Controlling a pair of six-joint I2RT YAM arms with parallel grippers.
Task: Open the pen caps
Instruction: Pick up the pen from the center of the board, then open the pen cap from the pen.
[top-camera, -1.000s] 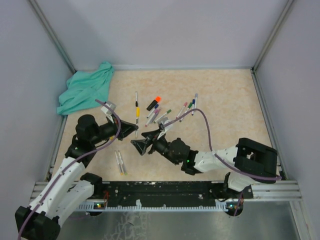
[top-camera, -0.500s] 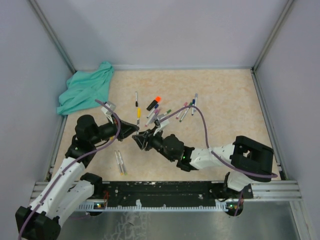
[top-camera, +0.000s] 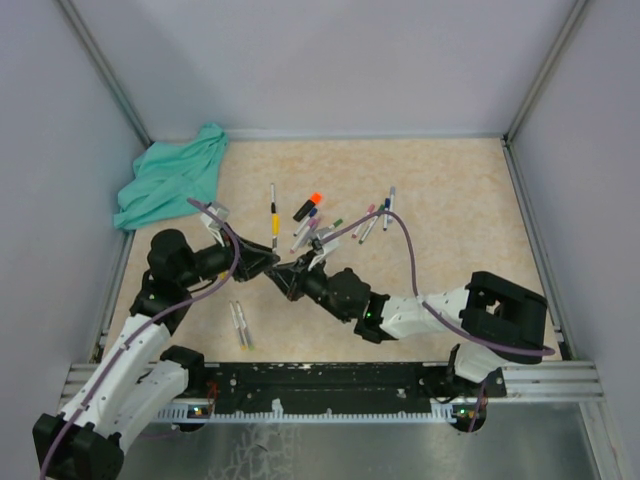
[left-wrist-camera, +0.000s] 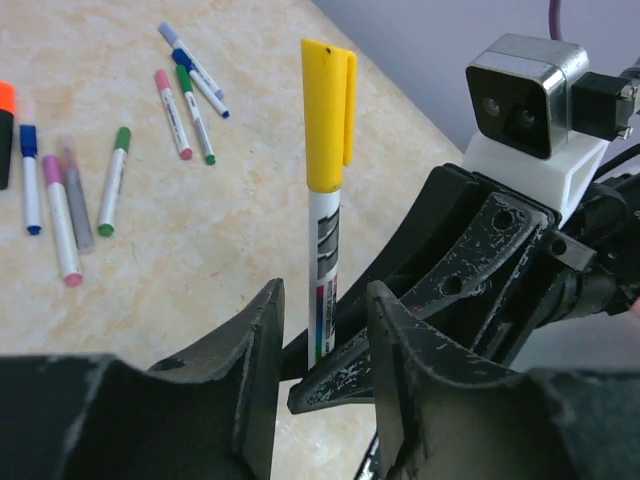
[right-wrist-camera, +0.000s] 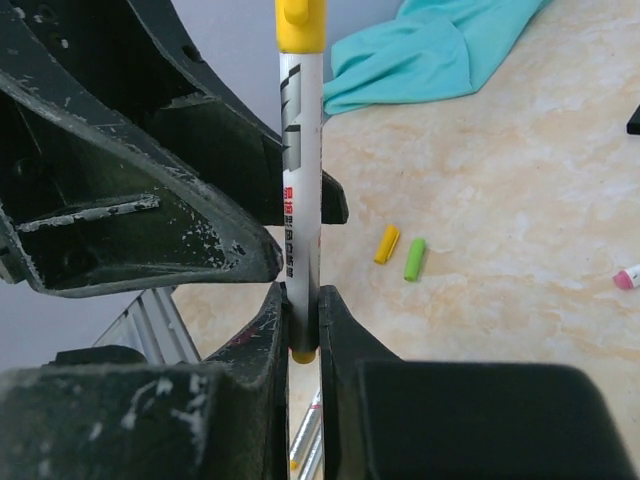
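Observation:
A white-barrelled pen (left-wrist-camera: 322, 270) with its yellow pen cap (left-wrist-camera: 328, 110) still on stands upright between both grippers. My right gripper (right-wrist-camera: 303, 320) is shut on the lower end of the barrel (right-wrist-camera: 300, 200). My left gripper (left-wrist-camera: 322, 300) straddles the same barrel with its jaws apart, a gap on each side. From above the two grippers meet nose to nose, left (top-camera: 262, 262) and right (top-camera: 290, 275). A loose yellow cap (right-wrist-camera: 387, 243) and a loose green cap (right-wrist-camera: 414, 258) lie on the table.
Several capped pens (top-camera: 330, 220) lie scattered behind the grippers, one with an orange cap (top-camera: 315, 198). Two thin barrels (top-camera: 240, 325) lie near the front edge. A teal cloth (top-camera: 170, 180) is bunched at the back left corner. Walls close the table on three sides.
My right gripper has moved left onto the pen and shut on its barrel. My left gripper, shut on the pen before, has parted its jaws.

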